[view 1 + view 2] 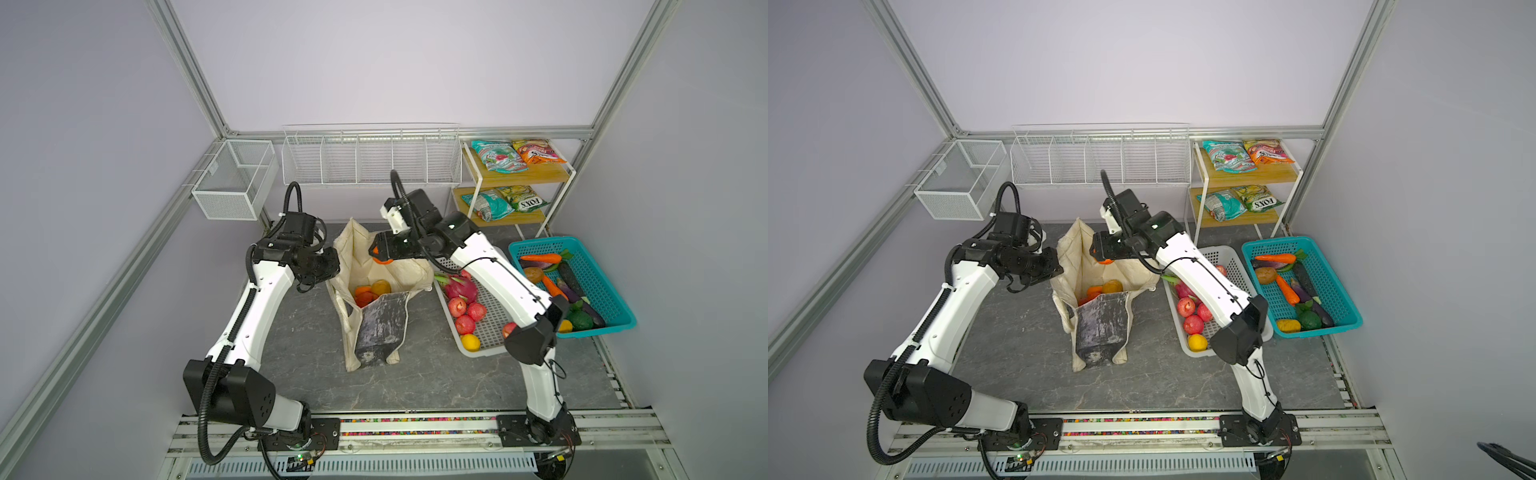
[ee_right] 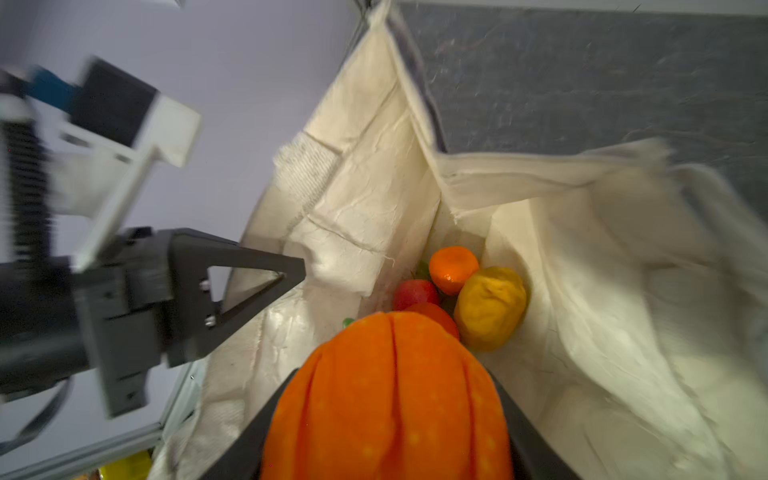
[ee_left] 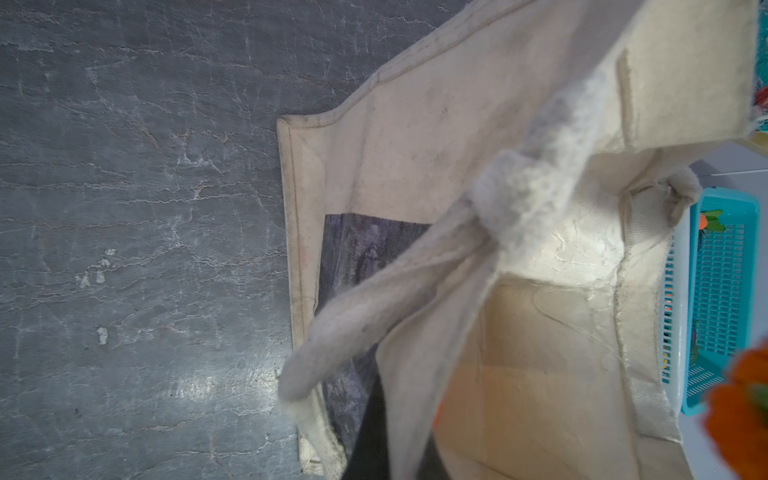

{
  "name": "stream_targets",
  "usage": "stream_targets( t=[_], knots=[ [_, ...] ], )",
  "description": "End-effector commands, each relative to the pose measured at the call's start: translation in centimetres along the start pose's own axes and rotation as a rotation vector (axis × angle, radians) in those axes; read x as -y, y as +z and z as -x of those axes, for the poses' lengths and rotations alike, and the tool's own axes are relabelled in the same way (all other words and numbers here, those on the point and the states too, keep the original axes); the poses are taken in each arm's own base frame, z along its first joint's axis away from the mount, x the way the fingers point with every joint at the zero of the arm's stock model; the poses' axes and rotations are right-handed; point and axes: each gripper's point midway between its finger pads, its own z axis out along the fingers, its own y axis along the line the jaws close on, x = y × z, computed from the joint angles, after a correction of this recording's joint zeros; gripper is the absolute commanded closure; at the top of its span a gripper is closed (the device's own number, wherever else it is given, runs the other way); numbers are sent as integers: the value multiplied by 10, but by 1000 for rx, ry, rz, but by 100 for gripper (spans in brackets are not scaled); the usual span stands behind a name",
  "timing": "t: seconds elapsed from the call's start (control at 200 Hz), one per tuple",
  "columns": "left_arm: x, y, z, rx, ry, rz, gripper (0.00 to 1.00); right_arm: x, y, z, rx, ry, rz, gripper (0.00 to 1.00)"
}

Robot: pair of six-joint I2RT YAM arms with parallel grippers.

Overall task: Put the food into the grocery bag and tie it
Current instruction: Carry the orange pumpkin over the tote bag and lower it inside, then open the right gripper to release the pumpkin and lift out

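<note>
Two grippers meet at the grocery bag [image 1: 359,249], which stands open-mouthed on the grey tabletop [image 1: 436,374] between the arms; its dark marbled panel faces the near side in both top views. The left gripper [image 1: 332,274] has its jaws together, pinched on the bag's left rim, and that wall stands upright beside it; in the right wrist view its dark tip [image 2: 297,268] touches the cream fabric. In the left wrist view a cream strap handle [image 3: 365,316], knotted partway along, crosses in front of the bag's wall.

The right gripper [image 1: 379,254] is clamped on a ribbed orange fruit [image 2: 390,395], a finger on each side of it; it hangs over the far part of the bag's mouth, above the rim and not yet inside. At the bottom of the bag lie an orange [image 2: 453,268], a yellow fruit [image 2: 490,309] and a red apple [image 2: 415,293], touching one another.

Just right of the bag sits a white basket [image 1: 478,353] with red apples [image 1: 465,316]; beyond it a teal basket [image 1: 623,320] of vegetables; behind them a shelf [image 1: 552,174] carries snack packets [image 1: 498,156].
</note>
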Motion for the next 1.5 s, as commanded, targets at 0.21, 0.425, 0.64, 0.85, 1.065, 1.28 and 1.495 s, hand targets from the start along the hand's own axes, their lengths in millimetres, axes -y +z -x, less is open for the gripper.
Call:
stream_targets(
  t=[0.21, 0.425, 0.64, 0.85, 1.065, 1.28, 1.495],
  knots=[
    [7, -9, 8, 36, 20, -25, 100, 27, 74, -39, -183, -16, -24, 53],
    [10, -9, 12, 48, 19, -37, 100, 42, 107, -57, -241, -5, -46, 52],
    [12, -9, 17, 53, 30, -39, 100, 62, 134, -78, -297, -16, -101, 49],
    [13, -7, 21, 57, 34, -39, 100, 70, 152, -106, -347, -73, -155, 45],
    [14, -6, 20, 49, 40, -44, 100, 69, 154, -117, -371, -77, -172, 31],
    [15, -7, 18, 39, 45, -45, 100, 61, 136, -99, -310, -104, -178, 17],
    [11, -4, 13, 32, 39, -41, 100, 47, 100, -69, -218, -173, -184, 12]
  ],
)
